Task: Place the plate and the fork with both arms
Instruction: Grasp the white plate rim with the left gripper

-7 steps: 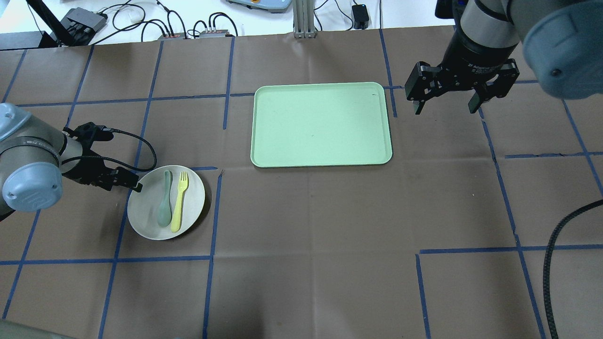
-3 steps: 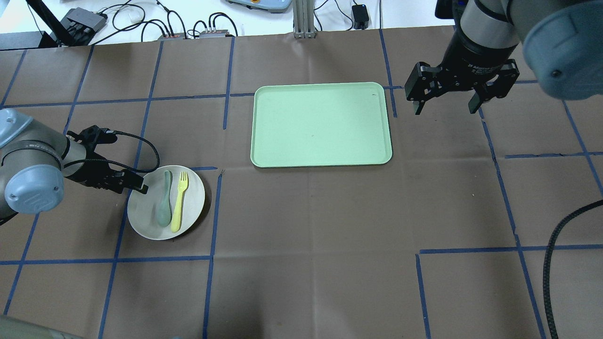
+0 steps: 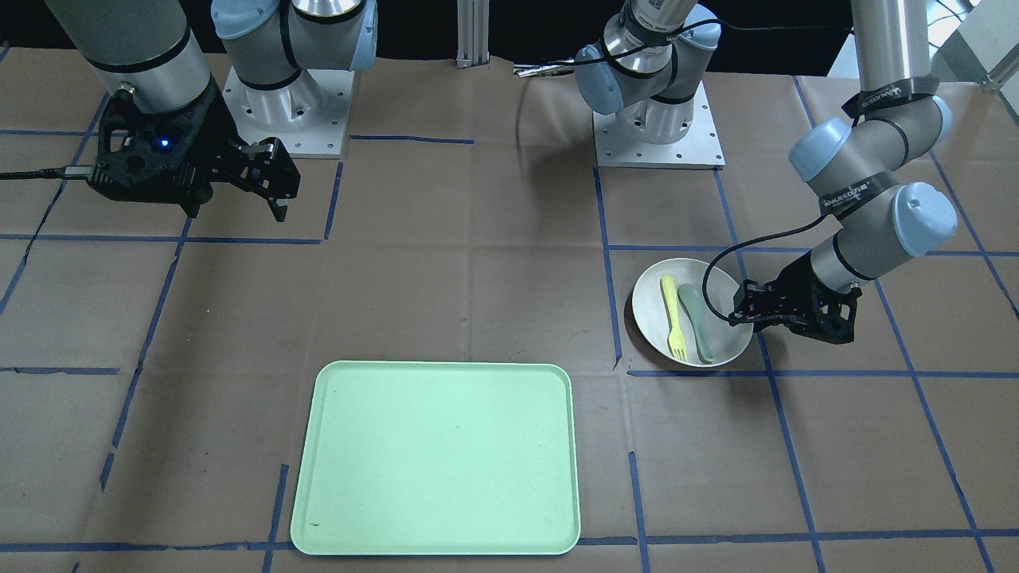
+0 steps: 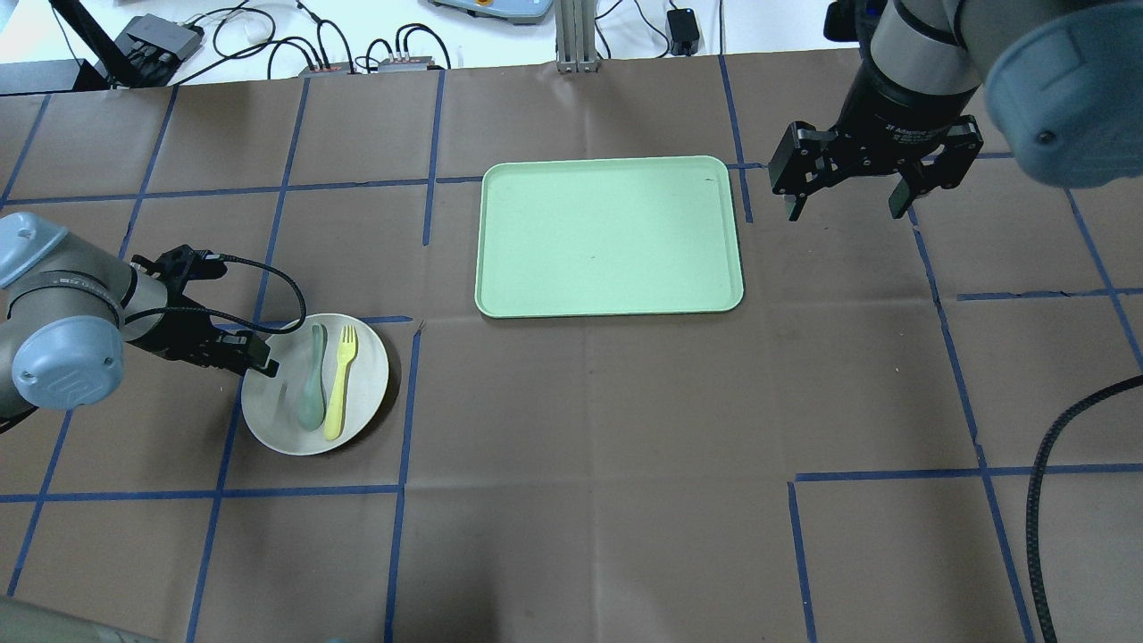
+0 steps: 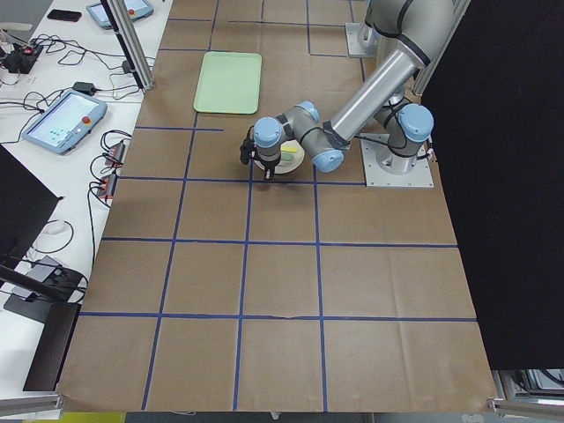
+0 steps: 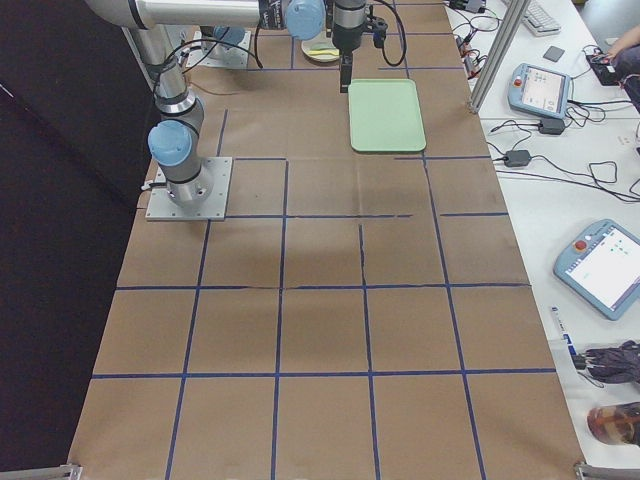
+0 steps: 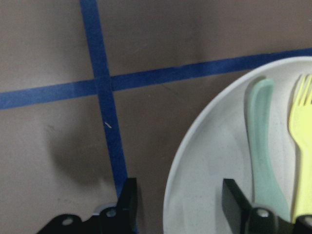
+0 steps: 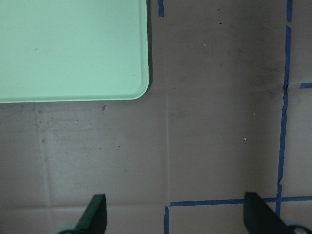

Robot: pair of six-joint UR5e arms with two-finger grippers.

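Note:
The off-white plate (image 4: 362,406) sits at the table's left, with the pale-yellow fork (image 4: 341,382) and a grey-green spoon (image 4: 312,386) lying in it. My left gripper (image 4: 257,359) is open at the plate's left rim. In the left wrist view its jaws straddle the rim of the plate (image 7: 209,161), one finger (image 7: 127,201) outside, one inside beside the spoon (image 7: 263,146) and fork (image 7: 302,141). The front view shows the plate (image 3: 649,306), fork (image 3: 673,317) and left gripper (image 3: 744,312). My right gripper (image 4: 843,211) is open and empty, raised to the right of the tray.
A rectangular light-green tray (image 4: 609,237) lies at the table's middle back, also in the front view (image 3: 438,461) and its corner in the right wrist view (image 8: 73,48). Cables and boxes lie beyond the far edge. A black cable (image 4: 1045,500) hangs at the right.
My left gripper has moved right and come down at the plate's left rim. My right gripper has not moved. Plate, fork and spoon have not moved.

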